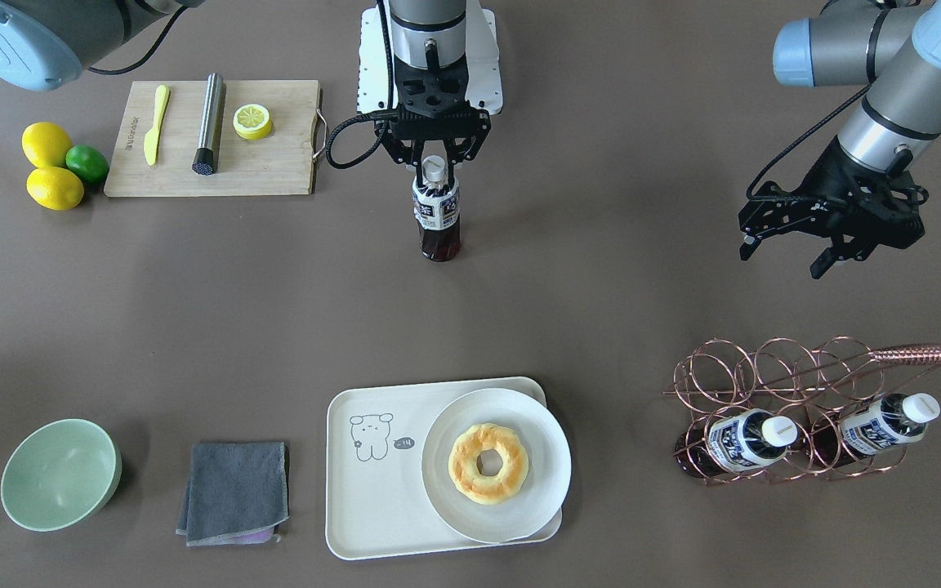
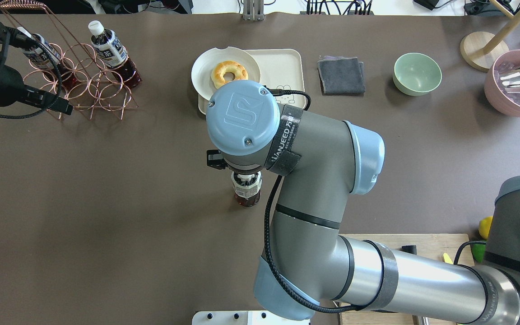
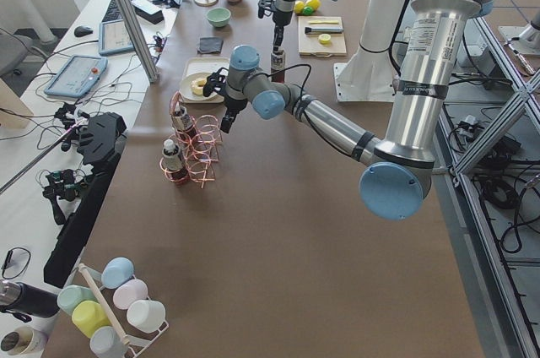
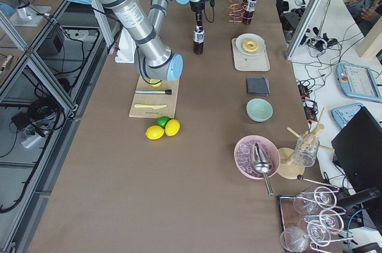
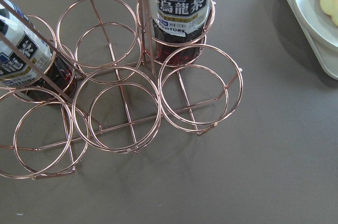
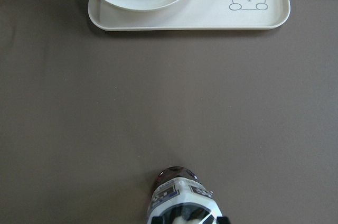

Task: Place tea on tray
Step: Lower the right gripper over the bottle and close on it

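A tea bottle (image 1: 438, 214) with dark liquid and a white cap stands upright mid-table. My right gripper (image 1: 434, 167) is closing on its cap from above; it also shows in the right wrist view (image 6: 182, 203). I cannot tell whether its base touches the table. The cream tray (image 1: 372, 506) lies well away from it at the operators' side, with a white plate (image 1: 536, 457) and a doughnut (image 1: 488, 463) on its half. My left gripper (image 1: 830, 249) is open and empty, hovering near a copper wire rack (image 1: 773, 384) that holds two alike bottles (image 1: 744, 438) (image 1: 887, 422).
A wooden cutting board (image 1: 209, 163) with a yellow knife, a metal cylinder and a lemon half lies beside the right arm. Lemons and a lime (image 1: 58, 167) sit next to it. A green bowl (image 1: 60, 474) and a grey cloth (image 1: 234, 490) lie beside the tray.
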Motion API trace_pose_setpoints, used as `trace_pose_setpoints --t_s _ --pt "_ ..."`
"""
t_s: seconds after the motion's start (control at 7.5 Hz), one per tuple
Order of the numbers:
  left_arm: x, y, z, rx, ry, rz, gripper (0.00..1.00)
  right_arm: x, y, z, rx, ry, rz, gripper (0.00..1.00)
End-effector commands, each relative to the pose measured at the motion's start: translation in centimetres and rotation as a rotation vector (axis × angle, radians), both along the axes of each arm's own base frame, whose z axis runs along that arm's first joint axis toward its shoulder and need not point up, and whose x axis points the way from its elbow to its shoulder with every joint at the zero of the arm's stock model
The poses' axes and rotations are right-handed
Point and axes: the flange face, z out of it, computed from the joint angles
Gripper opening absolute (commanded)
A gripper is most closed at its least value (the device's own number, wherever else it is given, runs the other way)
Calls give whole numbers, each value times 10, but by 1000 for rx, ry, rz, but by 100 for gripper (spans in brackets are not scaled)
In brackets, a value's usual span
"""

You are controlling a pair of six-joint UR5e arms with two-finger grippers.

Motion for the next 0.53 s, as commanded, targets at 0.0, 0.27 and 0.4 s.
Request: trace_pose_setpoints --t_s 0.0,0.27,0.4 --pt "-1 2 -5 6 6 -2 97 2 1 -7 2 -12 -1 0" --pt "-2 4 -9 14 12 -1 97 26 -27 -12 14 -18 35 0" --pt "-8 9 -11 2 30 9 97 44 -48 -11 25 -16 23 0"
